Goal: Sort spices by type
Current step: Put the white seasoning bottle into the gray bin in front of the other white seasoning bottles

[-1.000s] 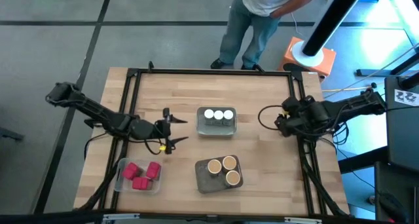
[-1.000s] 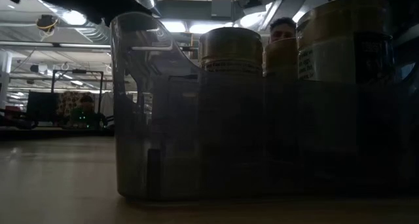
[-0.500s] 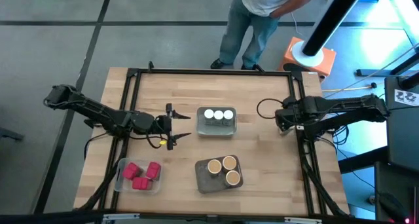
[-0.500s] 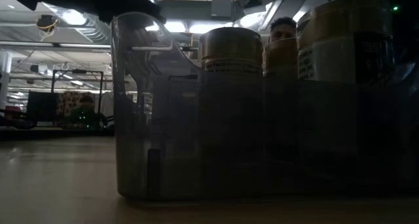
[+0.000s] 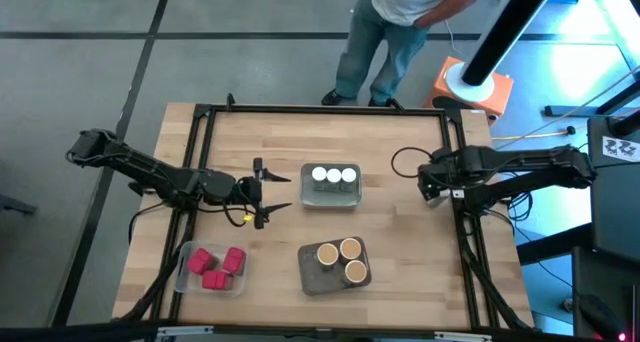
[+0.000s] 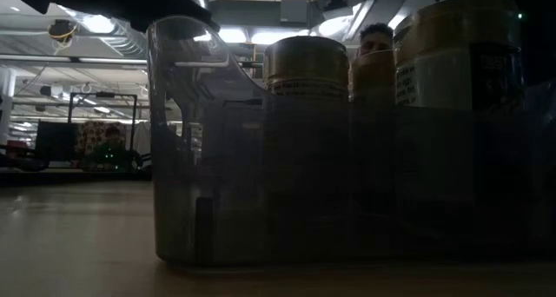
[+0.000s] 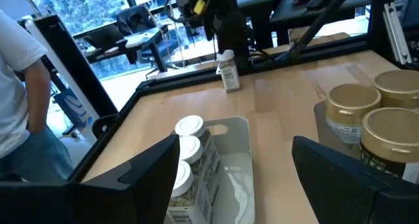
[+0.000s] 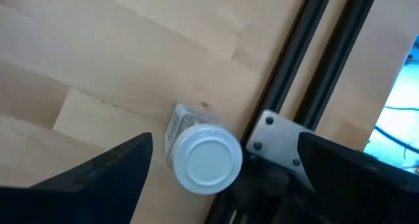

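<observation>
A: Where could a gripper pass?

B: The bare wood between the left gripper [image 5: 266, 194] and the tray of white-lidded jars [image 5: 332, 175] is clear, and so is the stretch from that tray to the right gripper [image 5: 428, 182].

A: What stands in the way?

B: A lone white-lidded jar [image 8: 201, 156] sits tight against the black table frame [image 8: 296, 60], beside a bolted bracket [image 8: 276, 141]. The tan-topped cylinders [image 5: 341, 259] only partly fill their tray, just in front of the jars.
</observation>
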Action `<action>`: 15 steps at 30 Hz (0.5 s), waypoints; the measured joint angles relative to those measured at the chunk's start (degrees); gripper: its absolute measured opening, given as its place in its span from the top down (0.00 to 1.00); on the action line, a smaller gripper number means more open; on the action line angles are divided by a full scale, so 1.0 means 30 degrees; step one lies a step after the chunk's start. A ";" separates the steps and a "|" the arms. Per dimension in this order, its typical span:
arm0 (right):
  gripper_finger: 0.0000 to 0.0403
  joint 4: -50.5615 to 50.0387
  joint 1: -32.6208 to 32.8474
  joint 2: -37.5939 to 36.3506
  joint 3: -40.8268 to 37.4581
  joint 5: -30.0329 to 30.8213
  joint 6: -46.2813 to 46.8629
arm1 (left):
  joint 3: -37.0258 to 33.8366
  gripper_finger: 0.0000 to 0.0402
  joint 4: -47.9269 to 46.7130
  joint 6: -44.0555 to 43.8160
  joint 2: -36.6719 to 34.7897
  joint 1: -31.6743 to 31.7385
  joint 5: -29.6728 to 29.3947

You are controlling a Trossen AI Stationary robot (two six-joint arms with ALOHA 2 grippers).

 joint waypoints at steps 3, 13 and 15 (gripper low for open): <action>0.06 0.0708 0.0045 0.0007 -0.0883 -0.0865 0.0591 | 0.0000 0.30 0.0083 -0.0003 0.0000 0.0000 0.0000; 0.09 0.1755 0.0036 0.1245 -0.1427 -0.1712 0.1113 | 0.0000 0.30 0.0160 0.0015 0.0000 0.0000 -0.0003; 0.10 0.1544 0.0036 0.1710 -0.1449 -0.1820 0.1142 | 0.0007 0.30 0.0163 0.0015 0.0000 0.0000 0.0000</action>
